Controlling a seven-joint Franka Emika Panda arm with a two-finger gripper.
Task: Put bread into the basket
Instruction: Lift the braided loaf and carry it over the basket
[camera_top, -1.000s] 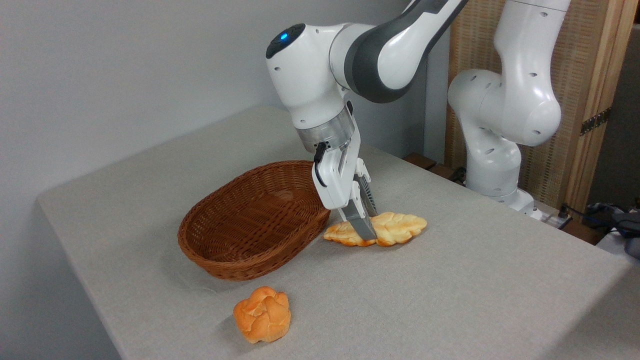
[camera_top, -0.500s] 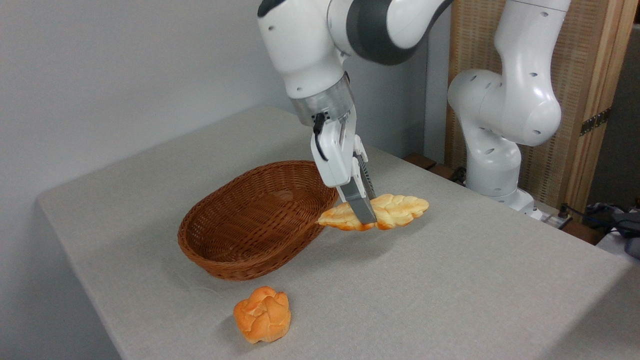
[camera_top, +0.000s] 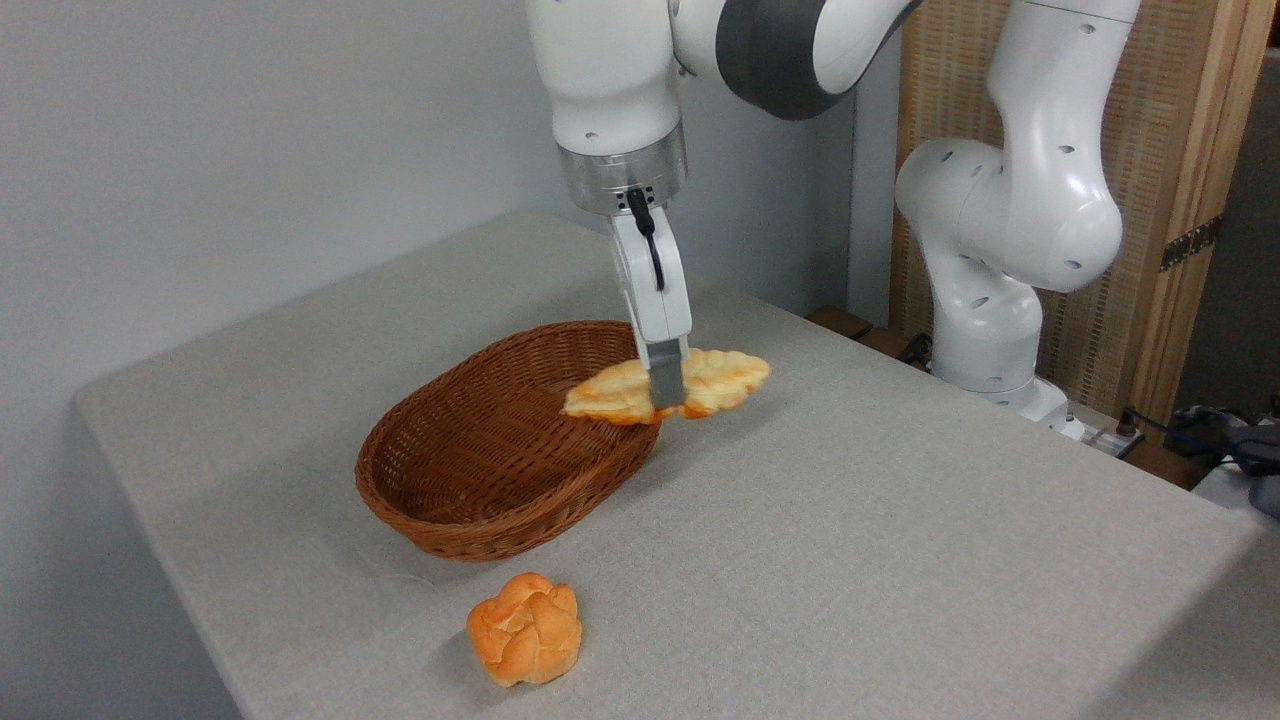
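A white robot arm reaches straight down, its pincer (camera_top: 667, 398) clamped across the middle of the bread (camera_top: 668, 384), held level in the air over the basket's (camera_top: 500, 445) 2 o'clock rim. A round bun (camera_top: 524, 642) lies on the table (camera_top: 900, 560) at the basket's 6 o'clock.

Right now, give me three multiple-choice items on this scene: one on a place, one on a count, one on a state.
1. Where is the bread?
A. flat on the table
B. in the air at the basket's right rim
C. beside the bun

2. How many bread pieces are in view?
A. one
B. two
C. four

3. What state is the gripper in?
A. open and empty
B. shut on the bread
C. out of view

Answers:
1 B, the loaf hangs clear of the table at the rim.
2 B, the loaf and the orange bun.
3 B, a finger crosses the loaf's middle.
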